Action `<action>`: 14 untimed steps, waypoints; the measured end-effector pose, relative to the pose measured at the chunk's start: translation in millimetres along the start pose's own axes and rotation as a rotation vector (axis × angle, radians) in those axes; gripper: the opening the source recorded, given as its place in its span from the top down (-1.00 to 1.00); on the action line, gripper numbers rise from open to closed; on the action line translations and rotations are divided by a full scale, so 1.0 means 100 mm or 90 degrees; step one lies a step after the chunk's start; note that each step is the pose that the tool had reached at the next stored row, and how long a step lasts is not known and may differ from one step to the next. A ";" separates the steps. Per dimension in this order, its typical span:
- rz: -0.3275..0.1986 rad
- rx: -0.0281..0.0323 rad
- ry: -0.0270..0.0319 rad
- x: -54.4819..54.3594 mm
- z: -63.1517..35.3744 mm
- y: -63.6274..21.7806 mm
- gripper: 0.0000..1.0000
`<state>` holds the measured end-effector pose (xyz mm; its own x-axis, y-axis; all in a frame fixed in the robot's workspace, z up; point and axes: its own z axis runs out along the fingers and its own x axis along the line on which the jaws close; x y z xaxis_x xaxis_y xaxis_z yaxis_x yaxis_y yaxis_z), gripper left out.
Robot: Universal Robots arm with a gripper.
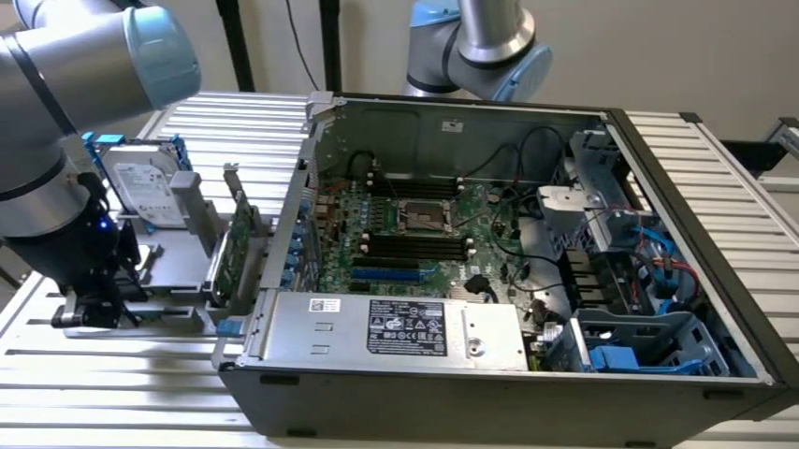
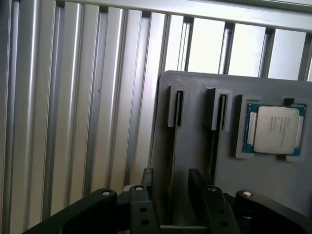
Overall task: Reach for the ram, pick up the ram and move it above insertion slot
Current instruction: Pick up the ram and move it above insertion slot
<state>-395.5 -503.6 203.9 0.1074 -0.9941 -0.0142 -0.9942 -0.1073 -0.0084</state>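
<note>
Step in hand: the reach, no pick yet. Exterior view, left to right: the end effector (image 1: pixel 94 313) is down at the grey holder block (image 1: pixel 175 271) on the slatted counter (image 1: pixel 125 374). It is released, fingers (image 2: pixel 147 178) spread with nothing clamped. Ram (image 2: pixel 169 146): I can't make it out as green. Best read is the thin dark edge along the holder slot that the fingers straddle in the wrist view, so it stands on edge under the end effector, well apart from the motherboard (image 1: pixel 425 229). Next come the hard drive (image 1: pixel 140 182) with blue rails, upright, then the expansion card (image 1: pixel 238 253) on edge just beside the case wall. Then the open PC case (image 1: pixel 500 402), with black memory slots (image 1: pixel 413 248) beside the CPU socket and the power supply (image 1: pixel 387 327) on the near side. My call: a pick from here calls for the fingers lower, centred on that edge and square to it, pinching the flat faces. A skewed grip could bind in the guides. Counts: 1 end effector, 2 fingers, 1 holder with 2 guide slots (image 2: pixel 178 107), 1 CPU (image 2: pixel 275 129) in its pocket, 1 hard drive, 1 expansion card, 1 case. The memory slots are too fine to count.
</note>
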 end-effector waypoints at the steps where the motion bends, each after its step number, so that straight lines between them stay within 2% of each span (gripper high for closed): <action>1: 0.000 0.0000 -0.0001 0.00 0.007 0.000 0.15; 4: 0.000 -0.0002 -0.0001 0.00 0.023 0.001 0.19; 5: 0.000 -0.0002 0.0000 0.00 0.027 0.000 0.33; 6: 0.000 -0.0003 0.0000 0.00 0.030 0.000 0.33; 7: 0.000 -0.0003 0.0000 0.00 0.032 0.000 0.57; 8: 0.000 -0.0003 0.0000 0.00 0.034 -0.001 0.57; 9: 0.000 -0.0004 0.0001 0.00 0.035 -0.002 0.69; 14: 0.001 -0.0002 -0.0001 0.00 0.039 -0.008 0.74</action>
<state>-394.7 -503.6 200.0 0.1059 -0.9943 -0.0143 -0.9944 -0.1058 -0.0080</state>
